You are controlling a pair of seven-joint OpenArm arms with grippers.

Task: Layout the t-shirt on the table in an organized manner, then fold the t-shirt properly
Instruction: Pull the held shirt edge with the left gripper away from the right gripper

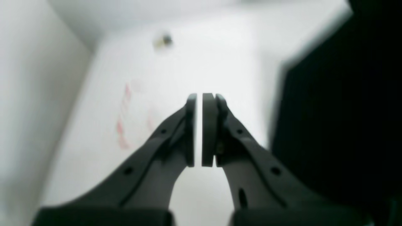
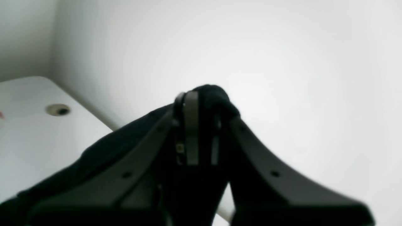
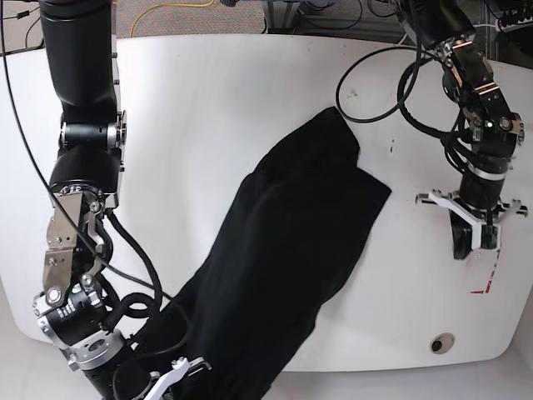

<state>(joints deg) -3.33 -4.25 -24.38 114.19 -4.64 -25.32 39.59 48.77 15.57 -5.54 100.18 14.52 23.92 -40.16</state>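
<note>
The t-shirt (image 3: pixel 291 250), black and rumpled, sprawls diagonally across our table (image 3: pixel 208 100); our right end effector (image 2: pixel 201 103) pinches its cloth, our left end effector (image 1: pixel 199 100) pressed together, empty.

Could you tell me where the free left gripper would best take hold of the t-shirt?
Probably the t-shirt's pointed corner nearest the left gripper, approached from that side. It lies flat on the table, clear of the end the right gripper holds.

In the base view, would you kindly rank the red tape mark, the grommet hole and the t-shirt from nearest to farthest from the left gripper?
From the left gripper, shut and empty on that view's right:
1. Red tape mark, just below the gripper.
2. T-shirt, its closest edge toward the table's middle.
3. Grommet hole, by the table's near edge.
The t-shirt and the hole are nearly too close to call.
</note>
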